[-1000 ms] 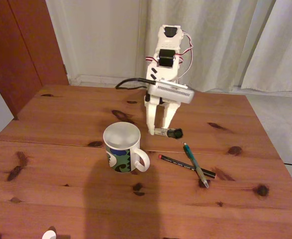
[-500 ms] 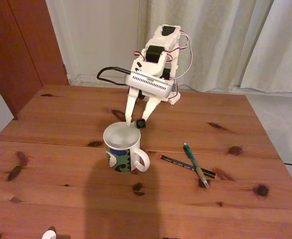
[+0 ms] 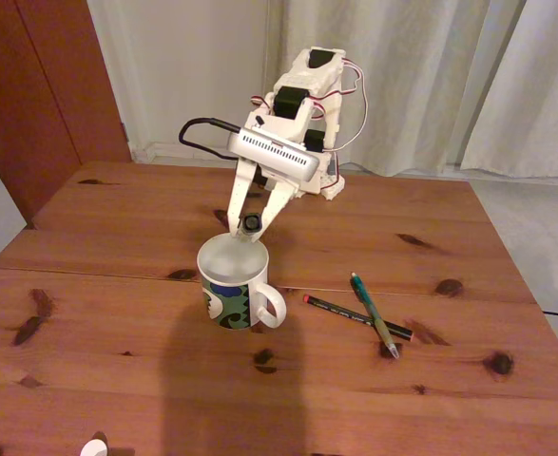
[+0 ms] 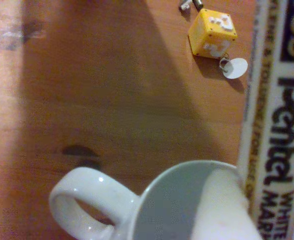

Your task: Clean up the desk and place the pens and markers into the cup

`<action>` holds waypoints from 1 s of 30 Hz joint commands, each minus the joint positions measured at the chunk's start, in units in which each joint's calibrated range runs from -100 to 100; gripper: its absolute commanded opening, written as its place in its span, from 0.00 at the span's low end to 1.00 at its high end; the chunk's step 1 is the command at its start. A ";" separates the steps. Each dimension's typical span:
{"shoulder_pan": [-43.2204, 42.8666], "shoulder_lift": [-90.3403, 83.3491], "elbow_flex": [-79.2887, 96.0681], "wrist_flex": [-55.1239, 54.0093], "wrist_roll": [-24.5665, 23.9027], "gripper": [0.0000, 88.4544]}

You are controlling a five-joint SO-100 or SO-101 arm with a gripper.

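Gripper (image 3: 249, 226) clamped on the white marker (image 4: 273, 125), black cap end hanging just above the cup's (image 3: 233, 280) rim; barrel cut off at the wrist view's right edge, only its print readable. Near the desk's (image 3: 88, 313) middle, beside the seam. Teal pen (image 3: 373, 314) crossing black pen (image 3: 356, 316) toward the right edge. Yellow cube (image 4: 212, 33) beyond the cup's handle. Open wood along the near edge.

A home room: a knotty pine table (image 3: 98, 313) stands before pale floor-length curtains (image 3: 421, 76) and a dark wooden door (image 3: 41, 85), with a patterned ceramic mug (image 3: 233, 285) and a yellow question-block keychain (image 4: 213, 33) on it.
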 commanded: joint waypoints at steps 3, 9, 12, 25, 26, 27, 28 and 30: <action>-0.38 -2.72 -2.67 -1.88 0.02 0.01; -0.62 1.75 -3.75 -1.97 0.02 0.01; -0.70 3.48 -4.47 -1.97 0.02 0.01; -0.70 5.06 -5.01 -1.97 -3.65 0.01; -0.78 5.06 -5.01 -1.97 -4.27 0.01; -0.78 5.06 -5.01 -1.97 -4.22 0.01; -0.78 5.06 -4.92 -1.97 -4.06 0.01; -0.78 5.14 -4.74 -1.97 -4.01 0.03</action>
